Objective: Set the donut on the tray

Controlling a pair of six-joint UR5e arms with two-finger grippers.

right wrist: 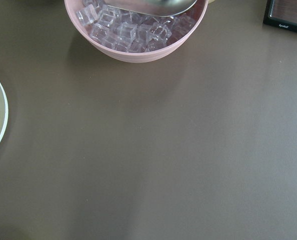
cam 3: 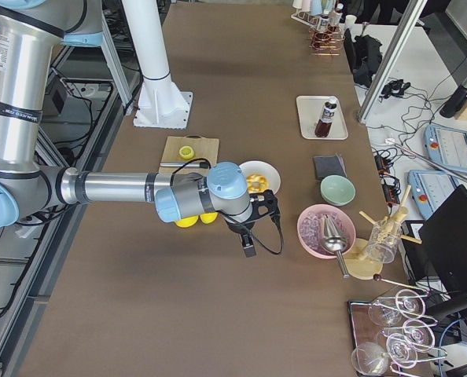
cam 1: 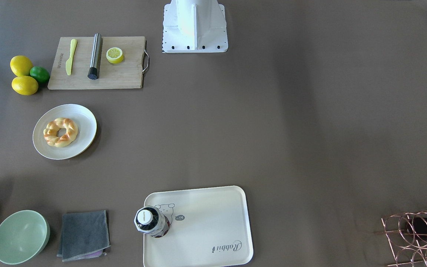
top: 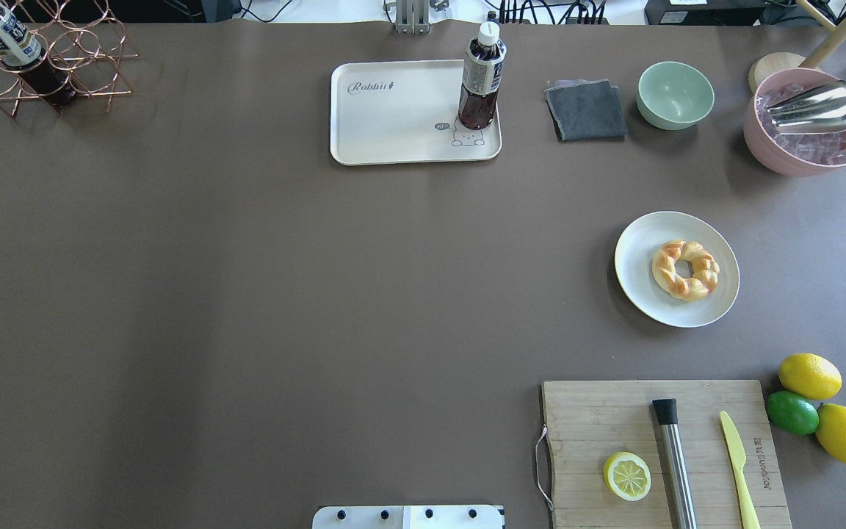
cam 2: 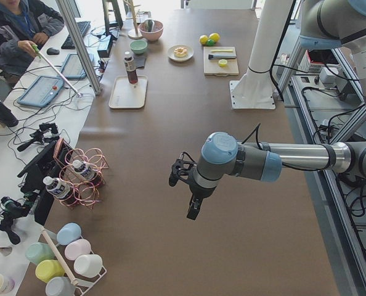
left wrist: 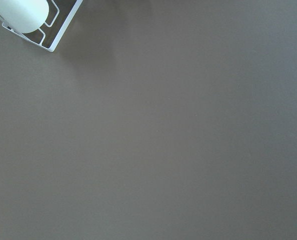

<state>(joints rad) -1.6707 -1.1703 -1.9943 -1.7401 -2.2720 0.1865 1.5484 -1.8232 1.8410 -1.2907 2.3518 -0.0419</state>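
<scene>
While the donut [top: 685,270] lies flat on a round white plate [top: 637,246], the tray [top: 393,117] sits well apart from it, farther from the robot and toward its left. A dark bottle [top: 480,81] stands upright on the tray's corner nearest the plate. Past that side of the tray come a grey cloth [top: 586,110], a green bowl [top: 675,94] and a pink bowl [top: 808,156] of ice. A cutting board [top: 599,426] lies well apart from the tray, near the robot. The table [top: 247,294] is matte brown, and desks with cables run along it. Only the side views show the arms. The left gripper [cam 2: 193,213] and right gripper [cam 3: 249,248] point down over bare table, and whether either claw is open or closed cannot be told.
</scene>
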